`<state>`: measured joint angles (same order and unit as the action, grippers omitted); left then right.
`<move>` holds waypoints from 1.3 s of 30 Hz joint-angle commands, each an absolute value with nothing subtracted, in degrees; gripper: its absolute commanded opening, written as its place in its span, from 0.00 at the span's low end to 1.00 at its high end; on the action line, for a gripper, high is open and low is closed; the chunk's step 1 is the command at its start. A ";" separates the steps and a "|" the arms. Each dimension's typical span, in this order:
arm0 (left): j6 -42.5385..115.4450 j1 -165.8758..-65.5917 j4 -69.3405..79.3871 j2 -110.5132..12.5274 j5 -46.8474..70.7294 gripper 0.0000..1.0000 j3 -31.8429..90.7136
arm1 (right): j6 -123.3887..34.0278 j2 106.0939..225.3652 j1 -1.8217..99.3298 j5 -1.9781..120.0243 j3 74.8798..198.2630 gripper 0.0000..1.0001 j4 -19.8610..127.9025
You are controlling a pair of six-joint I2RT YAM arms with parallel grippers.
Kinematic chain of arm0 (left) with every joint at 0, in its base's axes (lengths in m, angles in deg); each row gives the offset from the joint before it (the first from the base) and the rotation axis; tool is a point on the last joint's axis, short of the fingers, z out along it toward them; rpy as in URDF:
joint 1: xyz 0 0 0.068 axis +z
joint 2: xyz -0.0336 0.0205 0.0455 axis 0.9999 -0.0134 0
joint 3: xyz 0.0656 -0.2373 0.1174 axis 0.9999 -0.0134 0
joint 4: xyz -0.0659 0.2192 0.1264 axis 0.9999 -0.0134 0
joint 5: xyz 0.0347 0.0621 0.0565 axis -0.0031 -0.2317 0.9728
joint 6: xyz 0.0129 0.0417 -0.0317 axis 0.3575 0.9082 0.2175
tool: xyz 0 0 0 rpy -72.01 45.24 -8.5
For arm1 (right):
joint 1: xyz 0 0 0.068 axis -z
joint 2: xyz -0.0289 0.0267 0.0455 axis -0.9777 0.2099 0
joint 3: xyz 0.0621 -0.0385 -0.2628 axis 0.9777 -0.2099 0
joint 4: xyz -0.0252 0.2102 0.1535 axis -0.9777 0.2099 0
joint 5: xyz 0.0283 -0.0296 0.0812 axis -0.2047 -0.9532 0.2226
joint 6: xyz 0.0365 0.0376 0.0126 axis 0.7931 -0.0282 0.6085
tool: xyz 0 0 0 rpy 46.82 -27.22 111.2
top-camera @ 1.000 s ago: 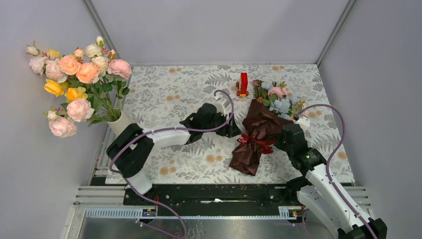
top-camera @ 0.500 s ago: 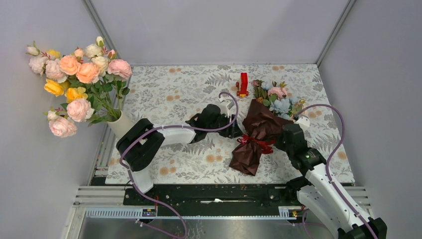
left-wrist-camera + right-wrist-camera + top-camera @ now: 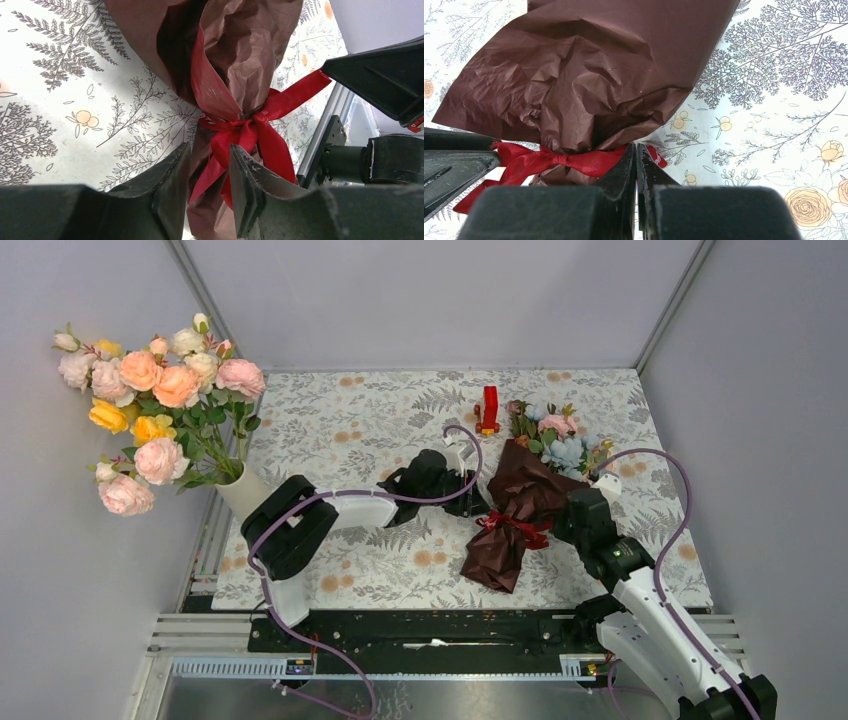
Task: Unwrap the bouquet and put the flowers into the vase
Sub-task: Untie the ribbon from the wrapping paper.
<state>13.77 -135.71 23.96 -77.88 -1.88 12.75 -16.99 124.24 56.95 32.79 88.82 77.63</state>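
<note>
- The bouquet [image 3: 518, 508] lies on its side on the patterned bench [image 3: 340, 430], right of centre. Its dark red crinkly paper [image 3: 589, 65] runs from a narrow tail near the front edge up to an open mouth farther back.
- The rose bunch [image 3: 160, 405], peach, pink and yellow, rises past the bench's far left edge, well apart from the bouquet.
- The flowers [image 3: 556, 435], pale blue, pink and brownish with green leaves, spill from the wrapper's mouth toward the back right of the bench.
- The vase [image 3: 238, 490], plain white, stands at the left edge beside the left arm's shoulder, with the rose stems in it.
- The left pincer [image 3: 210, 161] reaches in from the bouquet's left side. Its jaws stand narrowly apart around a hanging tail of the red ribbon [image 3: 244, 131], just below the knot. A sliver of paper shows between one finger and the ribbon.
- The right pincer [image 3: 636, 156] sits on the bouquet's right side, its jaws pressed together on another tail of the ribbon. In the left wrist view that tail runs taut from the knot to its tip.
- A small red upright object [image 3: 489, 408] stands near the back, just left of the blooms.
</note>
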 commanded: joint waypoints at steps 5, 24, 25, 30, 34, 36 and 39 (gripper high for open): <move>13.15 -136.90 28.45 -79.11 -4.13 0.28 15.86 | -17.33 124.51 57.23 31.17 88.97 0.00 77.51; 14.59 -137.13 29.43 -72.73 4.11 0.00 11.45 | -17.67 124.00 57.22 28.19 88.26 0.00 78.60; 14.75 -137.07 29.12 -72.65 4.26 0.00 11.57 | -17.66 124.10 57.20 27.96 88.23 0.00 78.74; 14.68 -136.90 28.85 -72.25 4.47 0.00 11.59 | -17.62 123.93 57.23 27.65 88.14 0.00 78.80; 14.63 -136.87 28.60 -71.82 4.69 0.00 11.43 | -17.29 123.85 57.23 27.69 88.03 0.00 78.84; 14.91 -136.86 28.14 -71.41 5.40 0.00 11.26 | -17.38 123.68 57.18 27.46 87.86 0.00 79.01; 15.24 -136.58 27.22 -70.63 6.50 0.00 10.83 | -16.94 123.61 57.22 26.12 87.88 0.00 80.15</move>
